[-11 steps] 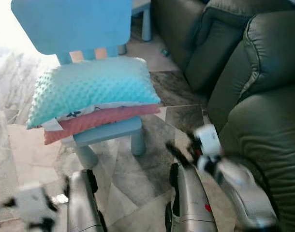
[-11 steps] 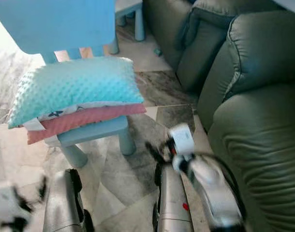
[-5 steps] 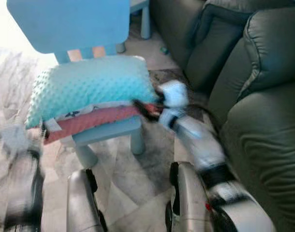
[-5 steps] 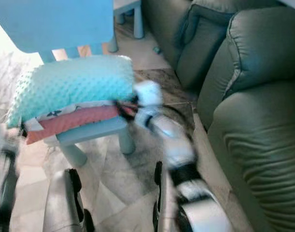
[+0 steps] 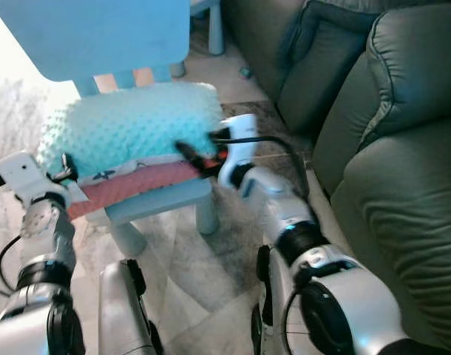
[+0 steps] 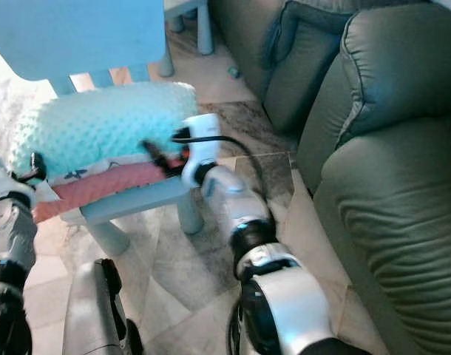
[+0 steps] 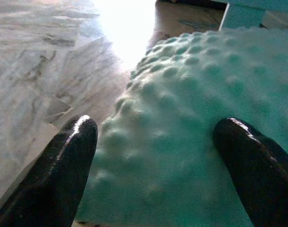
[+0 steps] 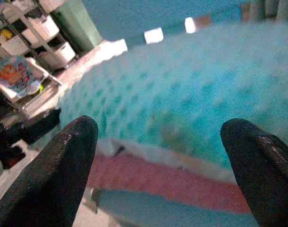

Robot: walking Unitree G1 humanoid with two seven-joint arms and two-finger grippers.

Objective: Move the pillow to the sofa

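Observation:
A turquoise dotted pillow (image 5: 129, 124) lies on top of a pink pillow (image 5: 137, 185) on the seat of a small blue chair (image 5: 92, 33). My right gripper (image 5: 190, 154) is open at the pillow's right end, its fingers (image 8: 63, 161) spread across the seam between the two pillows. At the pillow's left end my left gripper (image 5: 63, 166) is open, with the dotted fabric (image 7: 182, 142) between its fingers (image 7: 63, 165). The dark green leather sofa (image 5: 388, 148) stands to the right.
The marble-patterned floor (image 5: 196, 274) runs between the chair and the sofa. Another blue furniture leg (image 5: 214, 29) stands behind the chair. A shelf with bins (image 8: 30, 28) shows in the right wrist view. My own silver legs (image 5: 122, 310) are low in front.
Both arms have risen from down by my legs and reached to the two ends of the pillow stack. The pillows have not moved.

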